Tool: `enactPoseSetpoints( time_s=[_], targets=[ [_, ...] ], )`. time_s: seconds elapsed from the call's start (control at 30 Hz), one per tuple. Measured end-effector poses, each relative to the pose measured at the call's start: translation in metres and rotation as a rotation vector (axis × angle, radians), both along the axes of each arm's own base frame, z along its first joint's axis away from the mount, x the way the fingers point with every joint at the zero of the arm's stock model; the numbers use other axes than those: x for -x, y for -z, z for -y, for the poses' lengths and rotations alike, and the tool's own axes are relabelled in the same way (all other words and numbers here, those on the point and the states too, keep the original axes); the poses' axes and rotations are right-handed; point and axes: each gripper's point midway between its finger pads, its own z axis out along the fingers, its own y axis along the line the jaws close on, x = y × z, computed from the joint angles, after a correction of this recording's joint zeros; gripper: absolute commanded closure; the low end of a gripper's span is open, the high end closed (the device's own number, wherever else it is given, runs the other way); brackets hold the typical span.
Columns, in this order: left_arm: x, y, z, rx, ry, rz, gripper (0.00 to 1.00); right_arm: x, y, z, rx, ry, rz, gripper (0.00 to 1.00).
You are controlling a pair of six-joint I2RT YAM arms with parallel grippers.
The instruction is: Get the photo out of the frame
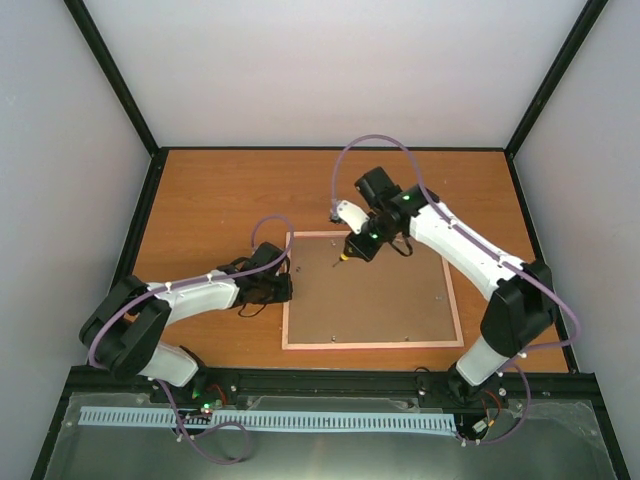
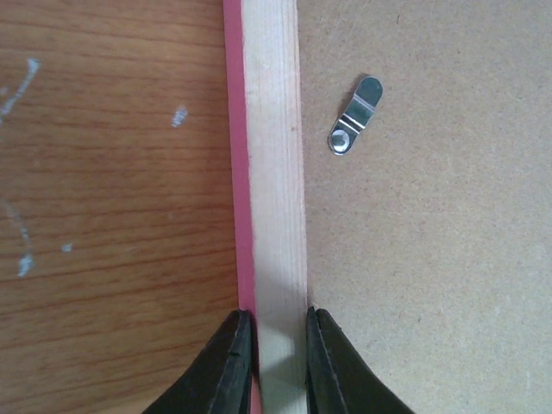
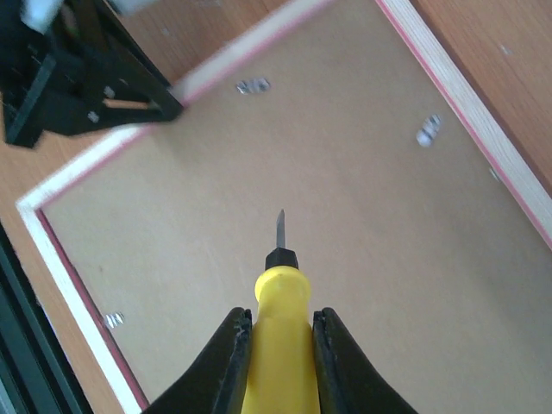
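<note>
Orange-brown wood-grain tabletop (image 1: 220,200) w/ pale scuff marks (image 2: 179,115). White panels (image 1: 330,70) at back & both sides, black corner posts (image 1: 110,75) btwn them. Black rail (image 1: 330,382) along near edge, white slotted strip (image 1: 300,420) on shiny grey sheet (image 1: 330,455) below. Soft, even light.

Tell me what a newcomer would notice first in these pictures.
A large pink-edged frame lies face down in the middle of the wooden table, its brown backing board up. Over the board's far left part, the right gripper holds a yellow-handled screwdriver, tip pointing at the board. The left gripper clamps the frame's left rail, close to a small metal clip.
</note>
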Motion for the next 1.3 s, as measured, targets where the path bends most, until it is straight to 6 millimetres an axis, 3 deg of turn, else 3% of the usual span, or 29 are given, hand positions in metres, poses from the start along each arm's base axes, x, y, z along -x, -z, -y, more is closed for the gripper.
enactPoseSetpoints(
  time_s=[0.13, 0.3, 0.33, 0.4, 0.47, 0.63, 0.77, 0.93, 1.1, 1.27, 1.3],
  targets=[
    [-0.005, 0.0, -0.009, -0.048, -0.002, 0.002, 0.99, -0.007, 0.01, 0.04, 0.021, 0.069, -0.011, 0.97],
    [-0.029, -0.001, -0.025, -0.093, -0.007, 0.017, 0.96, -0.036, 0.023, 0.11, 0.052, 0.222, -0.015, 0.97],
    [-0.037, -0.002, -0.029, -0.107, -0.006, 0.026, 0.89, -0.04, 0.023, 0.124, 0.057, 0.251, -0.007, 0.97],
    [-0.053, -0.003, -0.034, -0.143, 0.003, 0.04, 0.59, -0.049, 0.021, 0.151, 0.064, 0.301, 0.014, 0.97],
    [-0.07, -0.006, -0.035, -0.182, 0.016, 0.061, 0.48, -0.058, 0.019, 0.175, 0.071, 0.344, 0.039, 0.97],
    [-0.117, -0.044, -0.022, -0.203, 0.038, 0.175, 0.44, -0.084, 0.014, 0.223, 0.078, 0.431, 0.063, 0.97],
    [-0.128, -0.08, -0.011, -0.154, 0.054, 0.257, 0.48, -0.115, 0.008, 0.244, 0.068, 0.471, 0.1, 0.97],
    [-0.108, -0.11, 0.001, -0.103, 0.082, 0.316, 0.64, -0.151, 0.01, 0.26, 0.057, 0.502, 0.127, 0.97],
    [-0.044, -0.104, 0.037, -0.032, 0.243, 0.288, 0.71, -0.186, 0.03, 0.269, 0.051, 0.52, 0.111, 0.97],
    [0.032, -0.095, 0.058, 0.087, 0.427, 0.226, 0.76, -0.193, 0.049, 0.269, 0.056, 0.52, 0.075, 0.97],
    [0.039, -0.095, 0.058, 0.104, 0.438, 0.217, 0.78, -0.194, 0.053, 0.27, 0.058, 0.52, 0.068, 0.97]
  ],
)
